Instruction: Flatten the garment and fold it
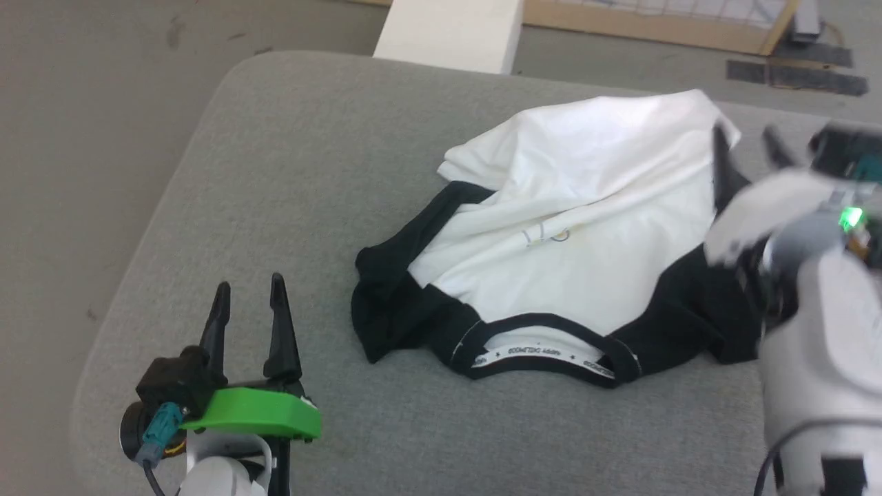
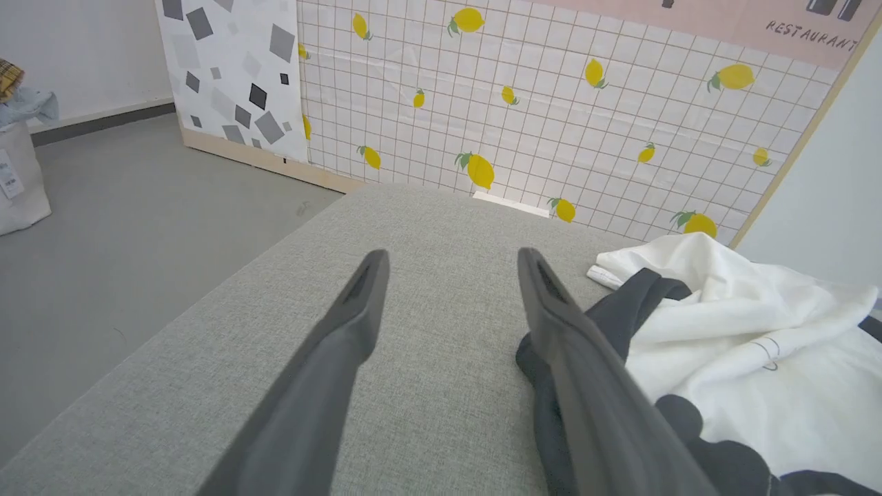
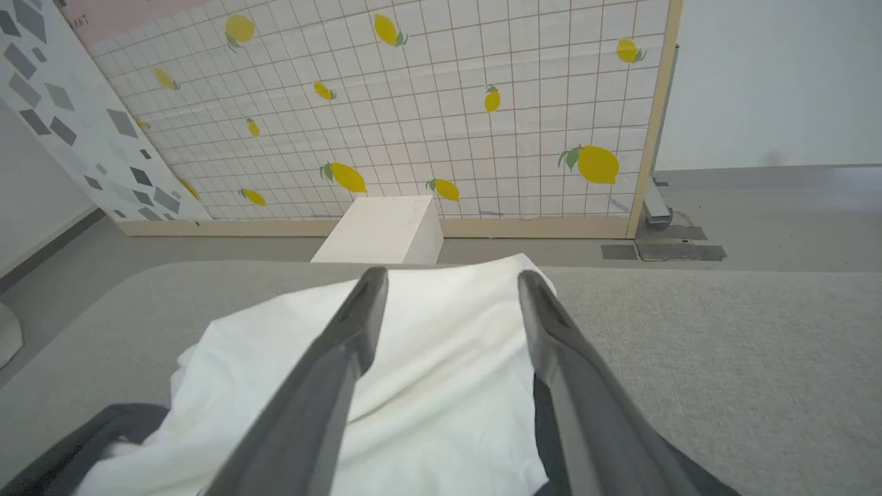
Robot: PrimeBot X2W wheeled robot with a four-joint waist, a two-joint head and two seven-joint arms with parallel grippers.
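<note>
Left gripper (image 1: 249, 284): sitting at lower left of the head view, fingers spread, pinching nothing, apart from the garment.
Garment (image 1: 572, 227): lying crumpled right of centre on the grey cushion (image 1: 296, 179), black collar facing the bottom edge.
Right gripper (image 1: 745, 136): hovering at the garment's right edge, fingers spread.
White block (image 1: 448, 31): standing beyond the cushion, top centre.

white-and-black garment (image 1: 572, 227), lemon-print wall (image 2: 551, 103)

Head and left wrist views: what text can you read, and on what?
"RESTAURANT": on the pink wall panel, left wrist view.
Dark lettering on the T-shirt's neck band: upside down, too small to read.
Tag on the white bag: too small to read.
</note>
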